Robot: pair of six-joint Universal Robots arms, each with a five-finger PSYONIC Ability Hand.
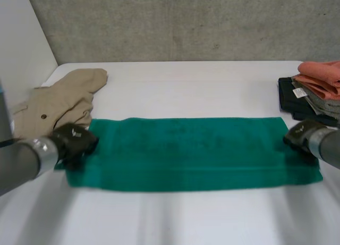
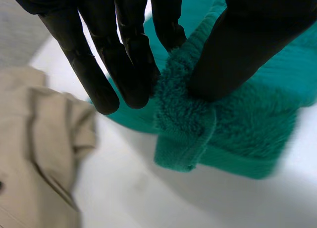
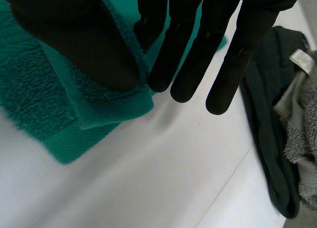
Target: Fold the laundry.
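Note:
A green towel point(image 1: 191, 152) lies stretched across the table as a long strip. My left hand point(image 1: 74, 141) is at its left short edge. In the left wrist view the thumb point(image 2: 237, 55) and the straight fingers point(image 2: 126, 65) pinch a raised bunch of the green towel point(image 2: 228, 129) near a corner. My right hand point(image 1: 302, 134) is at the right short edge. There its thumb point(image 3: 74, 40) presses the green towel's point(image 3: 59, 109) edge against the fingers point(image 3: 198, 55), close to a corner.
A crumpled beige garment point(image 1: 61, 104) lies at the back left, just beyond my left hand, and shows beside it as the beige garment point(image 2: 34, 149). A stack of folded laundry point(image 1: 316, 91), orange on top, stands at the back right; its dark piece point(image 3: 270, 119) lies beside my right hand.

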